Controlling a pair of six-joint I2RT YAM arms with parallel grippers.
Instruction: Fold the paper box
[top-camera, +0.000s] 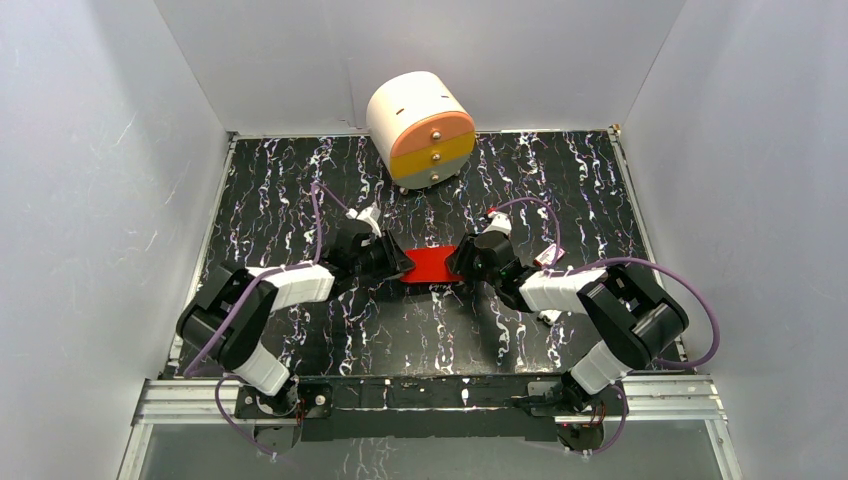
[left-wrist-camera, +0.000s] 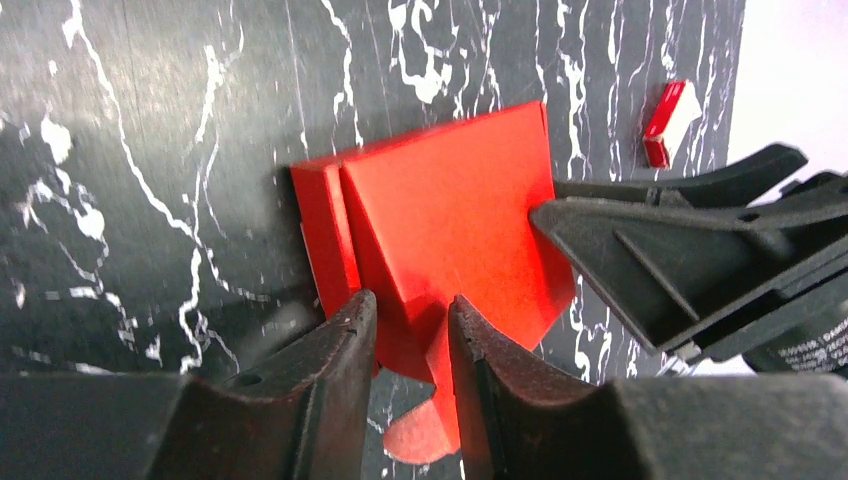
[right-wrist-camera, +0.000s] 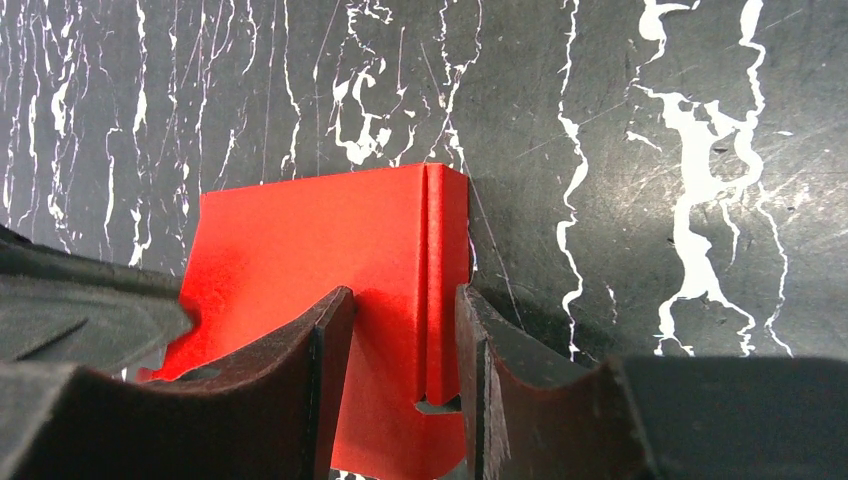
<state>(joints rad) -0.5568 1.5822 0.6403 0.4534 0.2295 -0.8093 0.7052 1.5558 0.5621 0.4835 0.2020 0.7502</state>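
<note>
The paper box (top-camera: 432, 266) is bright red card lying flat on the black marbled table (top-camera: 300, 190), between my two grippers. My left gripper (top-camera: 400, 264) is at its left end. In the left wrist view the paper box (left-wrist-camera: 450, 210) shows a folded side strip, and a loose flap stands on edge between the jaws of the left gripper (left-wrist-camera: 410, 315), along the right finger; the jaws are apart. My right gripper (top-camera: 458, 262) is at the other end. In the right wrist view, the right gripper (right-wrist-camera: 402, 300) straddles the paper box's (right-wrist-camera: 310, 235) folded strip with its jaws apart.
A round white, orange and yellow drawer unit (top-camera: 420, 128) stands at the back centre. A tiny red-and-white packet (left-wrist-camera: 668, 122) lies on the table beyond the box. White walls close in the table on three sides. Purple cables loop off both arms.
</note>
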